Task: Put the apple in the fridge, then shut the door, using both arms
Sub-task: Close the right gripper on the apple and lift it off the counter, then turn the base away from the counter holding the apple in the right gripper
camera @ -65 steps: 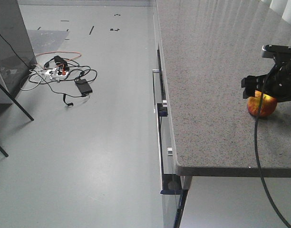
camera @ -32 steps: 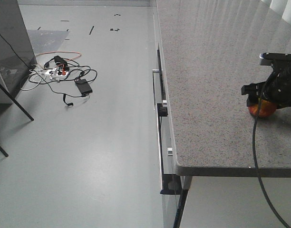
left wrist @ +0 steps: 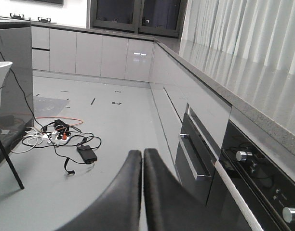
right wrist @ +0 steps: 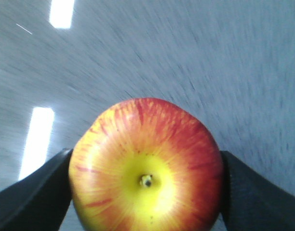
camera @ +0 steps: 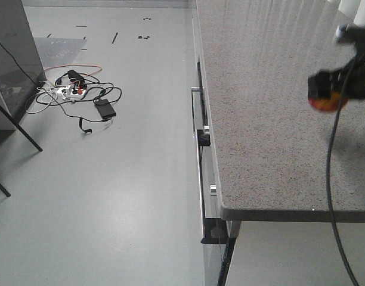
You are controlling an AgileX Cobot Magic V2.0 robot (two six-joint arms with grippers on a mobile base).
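- Apple: gripped by the R gripper over the counter, near its right side and well back from the front edge. It looked clear of the surface, w/ a soft shadow on the stone beneath.
- Stem dimple faced the wrist cam. Fingers pressed the widest part from both flanks, prob. so the round fruit couldn't roll out.
- R gripper was clenched on the apple, jaws spread only as wide as the fruit. The front view was blurred there, so contact detail came from the wrist view only.
- Arm's black cable hung down past the counter's front edge, free of the handles below.
- L gripper: fingers pressed together, nothing between them. It sat above counter height, off the counter, beside the oven front and pointing along the aisle. Likely parked out of the way and kept free for the door.
- Floor left of the counter: a tangle of cables w/ a power strip, a snag risk for the base if it rolls that way.
- Fridge & door: no white interior or shelf bins visible. A dark-grey block, far across the floor from the counter, may be it; couldn't tell.
- Stage, as judged: pick done; carry, placing and door closing not yet done.
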